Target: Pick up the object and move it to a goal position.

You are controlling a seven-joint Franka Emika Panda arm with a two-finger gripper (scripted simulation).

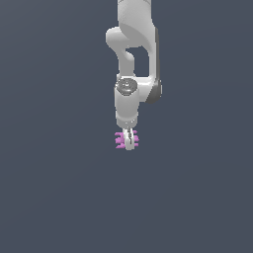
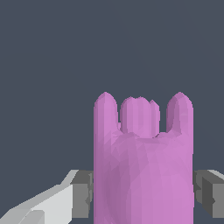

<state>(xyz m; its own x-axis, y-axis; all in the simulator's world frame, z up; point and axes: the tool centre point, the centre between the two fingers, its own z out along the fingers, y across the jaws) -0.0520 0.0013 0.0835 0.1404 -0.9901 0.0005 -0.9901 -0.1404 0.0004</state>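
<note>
The pink object point(image 1: 120, 140) sits clamped between the gripper's point(image 1: 129, 143) fingers, its thin prongs sticking out sideways past both fingers in the exterior view. In the wrist view the object point(image 2: 143, 175) fills the space between the two grey pads point(image 2: 83, 194), which press on its flanks, with several rounded prongs pointing away from the camera. The white arm point(image 1: 132, 59) hangs straight down above, over the plain dark grey tabletop point(image 1: 54, 197).

Glossy white rounded arm point(image 1: 132, 59) segments, dark grey joint trim, grey-padded white gripper point(image 1: 129, 141) fingers point(image 2: 83, 194).
</note>
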